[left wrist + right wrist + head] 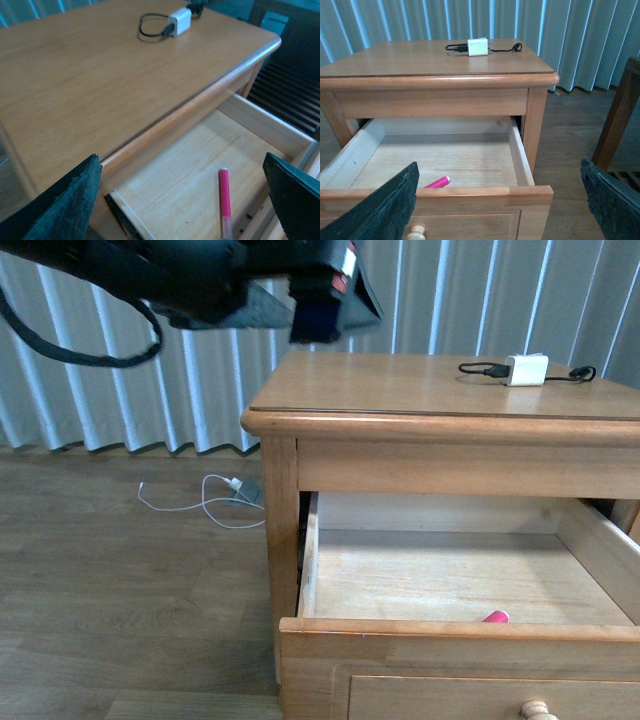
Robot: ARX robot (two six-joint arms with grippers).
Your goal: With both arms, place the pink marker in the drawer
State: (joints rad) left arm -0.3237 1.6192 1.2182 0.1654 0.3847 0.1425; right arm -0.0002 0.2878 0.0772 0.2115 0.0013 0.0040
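Observation:
The pink marker (224, 197) lies flat on the pale plank floor of the open drawer (460, 637), close behind the drawer front; only its tip (496, 617) shows in the front view, and the right wrist view catches its end (438, 182). My left gripper (185, 200) hangs open above the drawer, the marker below and between its fingers (65, 200), untouched. My left arm (200, 275) reaches across the top of the front view. My right gripper (500, 210) is open in front of the drawer front (470, 207), above the round pale knob (415, 233), holding nothing.
A white charger block (526, 369) with a black cable lies on the cabinet top (400, 390). A white cord (205, 502) lies on the wooden floor left of the cabinet. Dark wooden furniture (620, 110) stands to the cabinet's right. Curtains hang behind.

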